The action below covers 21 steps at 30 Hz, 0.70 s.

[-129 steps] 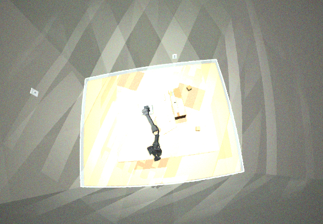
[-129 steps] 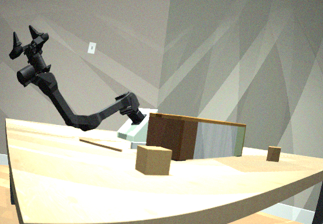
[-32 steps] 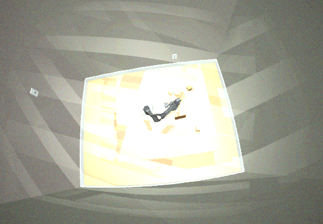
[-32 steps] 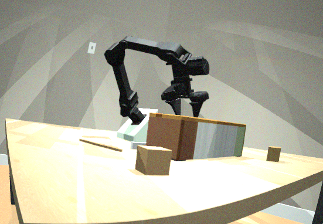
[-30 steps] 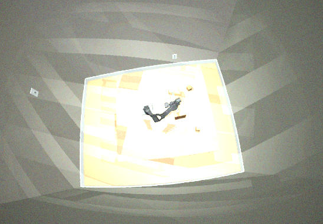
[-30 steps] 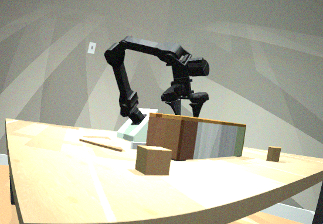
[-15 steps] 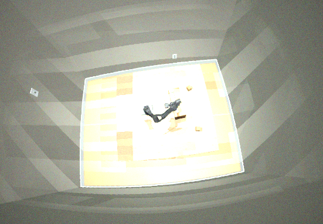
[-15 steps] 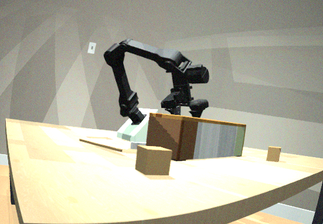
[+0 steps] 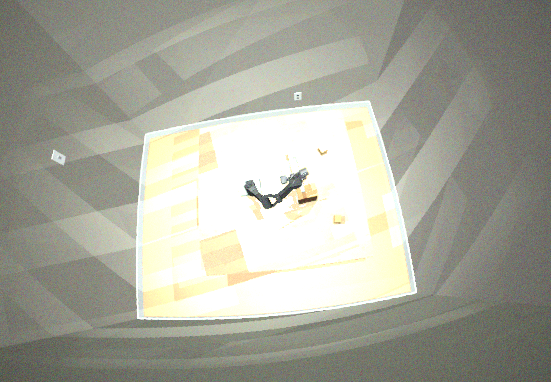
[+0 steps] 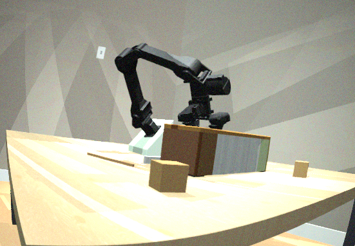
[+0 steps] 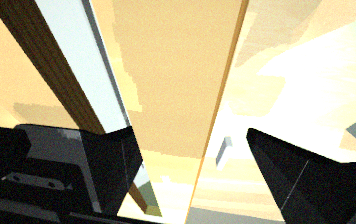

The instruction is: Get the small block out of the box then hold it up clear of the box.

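Observation:
The box (image 9: pixel 308 190) (image 10: pixel 180 148) (image 11: pixel 170 75) stands on the table, with a wooden top, a brown end, a pale front panel and a green part at the other end. The small block cannot be made out for certain. My gripper (image 11: pixel 200 127) is open and empty, pointing down. In the wrist view the box top runs between the fingers, the left finger overlapping its panel side and the right finger past its other edge. In the exterior view the fingertips are hidden behind the box's top edge.
Two wooden cubes stand on the table: one near the brown end (image 9: pixel 339 219) (image 10: pixel 168 176), one farther off (image 9: pixel 322 150) (image 10: pixel 301 169). A thin brown strip (image 10: pixel 109 159) and a mint wedge (image 10: pixel 153 145) are on the table's other side. A small grey piece (image 11: pixel 224 152) lies beside the box.

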{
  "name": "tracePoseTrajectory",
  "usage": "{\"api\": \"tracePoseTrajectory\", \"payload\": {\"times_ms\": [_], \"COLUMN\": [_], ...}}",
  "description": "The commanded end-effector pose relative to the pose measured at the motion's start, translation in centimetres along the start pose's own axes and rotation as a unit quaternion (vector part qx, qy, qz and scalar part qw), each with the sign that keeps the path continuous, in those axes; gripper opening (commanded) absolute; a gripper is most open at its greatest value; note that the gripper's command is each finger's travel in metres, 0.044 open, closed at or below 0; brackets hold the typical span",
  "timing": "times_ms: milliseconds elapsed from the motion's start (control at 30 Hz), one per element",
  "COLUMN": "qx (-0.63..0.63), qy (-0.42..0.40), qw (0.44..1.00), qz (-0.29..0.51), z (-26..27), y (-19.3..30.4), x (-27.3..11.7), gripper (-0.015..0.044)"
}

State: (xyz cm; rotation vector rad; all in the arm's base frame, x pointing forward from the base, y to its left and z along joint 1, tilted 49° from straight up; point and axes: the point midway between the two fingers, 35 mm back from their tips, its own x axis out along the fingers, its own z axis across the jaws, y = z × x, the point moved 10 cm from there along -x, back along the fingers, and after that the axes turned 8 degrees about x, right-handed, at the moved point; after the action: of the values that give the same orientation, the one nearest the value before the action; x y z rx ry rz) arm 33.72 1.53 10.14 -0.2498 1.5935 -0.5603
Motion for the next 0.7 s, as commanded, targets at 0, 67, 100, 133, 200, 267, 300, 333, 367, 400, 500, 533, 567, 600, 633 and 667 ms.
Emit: {"api": "tracePoseTrajectory", "payload": {"times_ms": [0, 67, 100, 133, 200, 267, 300, 333, 367, 400, 500, 533, 567, 600, 633, 667], "qx": [-0.001, -0.001, -0.001, -0.001, -0.001, -0.001, -0.001, -0.001, -0.001, -0.001, -0.001, -0.001, -0.001, -0.001, -0.001, -0.001], "qy": [0.001, 0.001, 0.001, 0.001, 0.001, 0.001, 0.001, 0.001, 0.001, 0.001, 0.001, 0.001, 0.001, 0.001, 0.001, 0.001], "qw": [1.000, 1.000, 1.000, 1.000, 1.000, 1.000, 1.000, 1.000, 1.000, 1.000, 1.000, 1.000, 1.000, 1.000, 1.000, 1.000], "qz": [0.001, 0.001, 0.001, 0.001, 0.002, 0.002, 0.002, 0.002, 0.002, 0.002, 0.002, 0.002, 0.002, 0.002, 0.002, 0.002], "z": [-0.2, -0.3, -0.3, -0.3, -0.4, -0.5, -0.5, -0.5, -0.6, -0.6, -0.7, -0.8, -0.8, -0.8, -0.9, -0.9], "y": [1.2, 1.7, 1.9, 2.1, 2.7, 3.1, 3.4, 3.6, 3.9, 4.1, 4.8, 5.1, 5.3, 5.6, 5.8, 6.1], "x": [0.5, 0.7, 0.7, 0.8, 1.0, 1.2, 1.3, 1.4, 1.4, 1.5, 1.8, 1.9, 2.0, 2.1, 2.1, 2.2], "gripper": [0.0400, 0.0400, 0.0400, 0.0400, 0.0400, 0.0400, 0.0400, 0.0400, 0.0400, 0.0400, 0.0400, 0.0400, 0.0400, 0.0400, 0.0400, 0.0400]}}
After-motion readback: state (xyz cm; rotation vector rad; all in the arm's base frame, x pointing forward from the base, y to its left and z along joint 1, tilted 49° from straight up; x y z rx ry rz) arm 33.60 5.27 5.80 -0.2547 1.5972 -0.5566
